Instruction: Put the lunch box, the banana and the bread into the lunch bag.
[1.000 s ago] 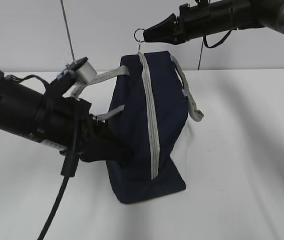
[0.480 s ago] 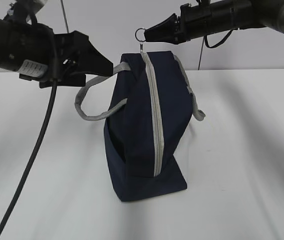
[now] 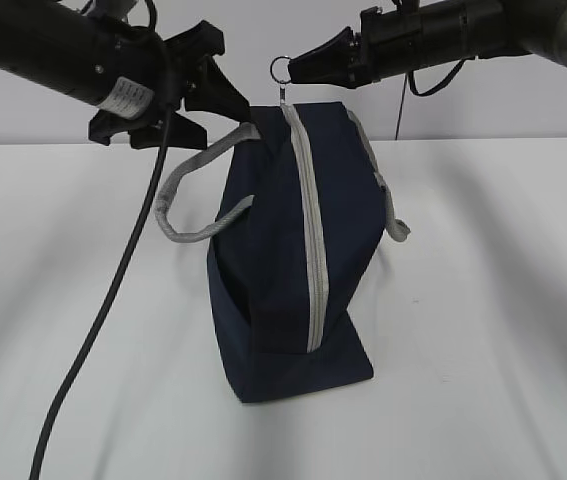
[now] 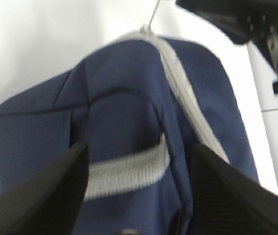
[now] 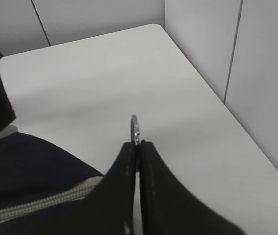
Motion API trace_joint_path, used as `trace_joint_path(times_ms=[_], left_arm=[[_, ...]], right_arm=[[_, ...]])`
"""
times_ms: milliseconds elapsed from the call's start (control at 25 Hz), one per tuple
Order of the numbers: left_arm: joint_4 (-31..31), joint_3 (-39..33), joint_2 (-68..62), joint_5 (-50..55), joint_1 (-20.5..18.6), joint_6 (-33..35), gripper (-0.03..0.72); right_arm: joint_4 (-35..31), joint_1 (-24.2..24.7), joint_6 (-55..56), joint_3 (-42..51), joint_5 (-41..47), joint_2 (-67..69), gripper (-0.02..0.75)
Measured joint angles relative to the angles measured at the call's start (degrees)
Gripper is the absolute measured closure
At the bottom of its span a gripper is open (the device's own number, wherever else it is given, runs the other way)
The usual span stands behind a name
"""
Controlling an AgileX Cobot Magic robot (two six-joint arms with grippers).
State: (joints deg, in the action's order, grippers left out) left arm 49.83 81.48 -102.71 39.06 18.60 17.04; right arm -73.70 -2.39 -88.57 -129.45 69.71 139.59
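Note:
The navy lunch bag (image 3: 283, 260) stands on end on the white table, its grey zipper (image 3: 308, 230) closed and running down its front. My right gripper (image 3: 298, 68) is shut on the metal ring pull (image 3: 279, 69) at the bag's top; the ring (image 5: 135, 128) sticks up between its fingertips in the right wrist view. My left gripper (image 3: 228, 100) is open at the bag's upper left, its jaws on either side of the grey strap handle (image 4: 129, 171). The bag also fills the left wrist view (image 4: 114, 117). The lunch box, banana and bread are out of view.
The left strap (image 3: 188, 195) loops out to the bag's left and the right strap (image 3: 388, 200) hangs down its right side. A black cable (image 3: 113, 310) hangs from the left arm. The white table (image 3: 483, 320) meets a grey wall behind.
My left arm has risen from low beside the bag to its upper left and moved in toward the strap. The right gripper and bag have stayed in place.

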Motion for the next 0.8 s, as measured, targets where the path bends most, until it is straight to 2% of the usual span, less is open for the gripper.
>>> trace_joint_path(times_ms=[120,360,440,560,600,800], left_arm=[[-0.55,4.38,-3.37,0.14,0.0,-2.09,0.272],[-6.53,11.83,-9.13,4.46,0.0,-9.46,0.345],[-6.92,13.39,-10.23,5.46,0.0,-10.19,0.428],[-7.32,15.14,-10.72,6.15,0.0,-9.91,0.624],[-7.53,15.76,-10.77,6.32,0.0,-9.21,0.656],[-7.92,17.77,-11.04,7.29,0.06,-7.0,0.674]], right_arm=[[0.0,0.0,0.0,0.0,0.0,0.0,0.738],[0.11,0.0,0.0,0.0,0.0,0.0,0.738],[0.23,0.0,0.0,0.0,0.0,0.0,0.738],[0.23,0.0,0.0,0.0,0.0,0.6,0.738],[0.23,0.0,-0.47,-0.09,0.0,0.83,0.738],[1.67,0.17,-3.8,-0.09,-0.11,1.94,0.738]])
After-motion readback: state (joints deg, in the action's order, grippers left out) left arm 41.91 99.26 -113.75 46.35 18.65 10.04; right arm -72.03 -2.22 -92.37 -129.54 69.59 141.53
